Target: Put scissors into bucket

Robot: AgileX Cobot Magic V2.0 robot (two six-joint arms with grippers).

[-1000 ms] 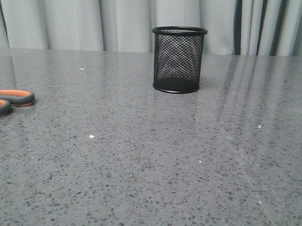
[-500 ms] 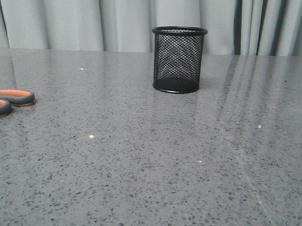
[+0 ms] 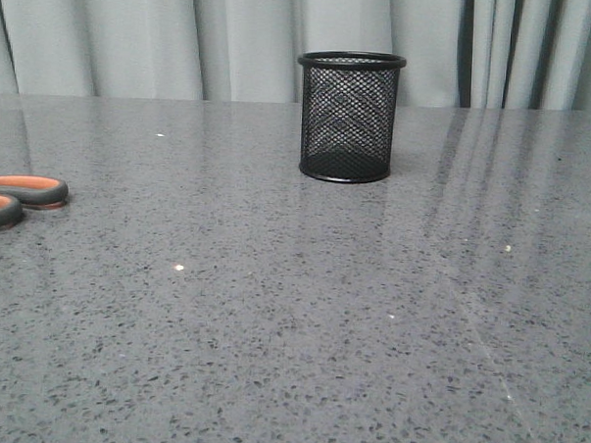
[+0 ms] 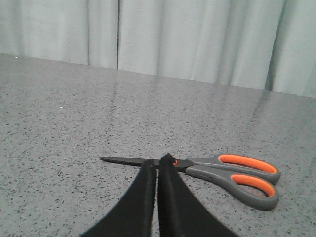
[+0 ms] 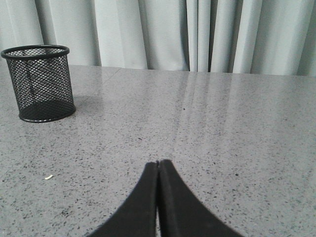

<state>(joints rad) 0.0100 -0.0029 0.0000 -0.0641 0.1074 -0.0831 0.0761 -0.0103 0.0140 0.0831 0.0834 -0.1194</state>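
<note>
Both hands, left [image 4: 157, 165] and right [image 5: 158, 165], closed, empty; one scissors [image 4: 217, 170], one bucket [image 3: 348, 116].

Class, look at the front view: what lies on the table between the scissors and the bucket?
Nothing: in the front view only bare speckled table separates the scissors, at the left edge, from the upright bucket.

Low front view; two wrist views.

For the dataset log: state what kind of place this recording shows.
Probably a staged test bench rather than a working office: a grey speckled table against pale curtains, holding only a mesh bucket and scissors, with both the left gripper and right gripper closed.
</note>
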